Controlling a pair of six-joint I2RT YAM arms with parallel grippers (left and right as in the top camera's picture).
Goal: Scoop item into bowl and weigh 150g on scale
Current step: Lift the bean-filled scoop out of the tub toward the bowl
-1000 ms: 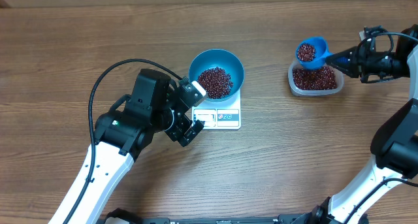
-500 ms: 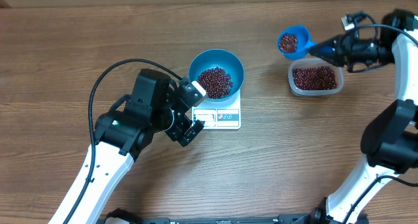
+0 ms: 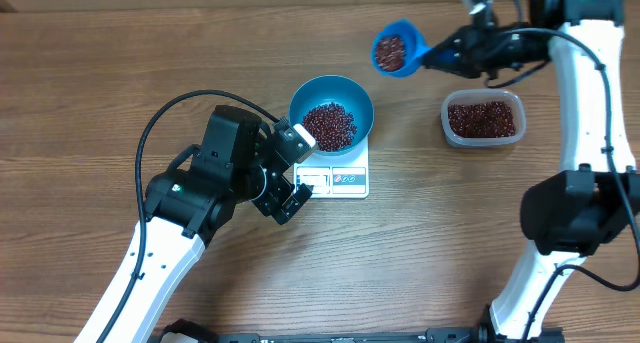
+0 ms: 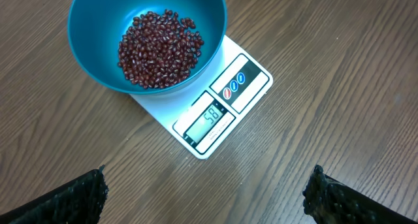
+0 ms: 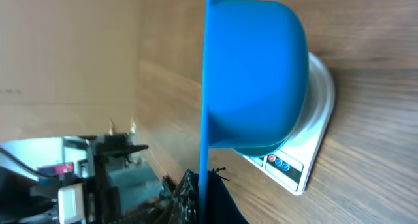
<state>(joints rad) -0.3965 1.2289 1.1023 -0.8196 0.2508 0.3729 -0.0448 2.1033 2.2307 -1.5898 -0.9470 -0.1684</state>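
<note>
Over the table's far right, the right gripper [image 3: 445,51] is clamped on the handle of the single small blue plastic scoop [image 5: 255,67], which carries tiny dark red-brown beans [image 3: 390,51]. Near-left of it, one round, smooth blue bowl [image 3: 303,95] holds a loose heap of beans atop the one flat white square scale [image 3: 347,179]. One clear plastic tub [image 3: 519,116] of beans sits right of them. Beside the scale's left edge, the left gripper [image 3: 303,166] hovers empty, jaws wide, over the wood-grain table [image 3: 100,73].
</note>
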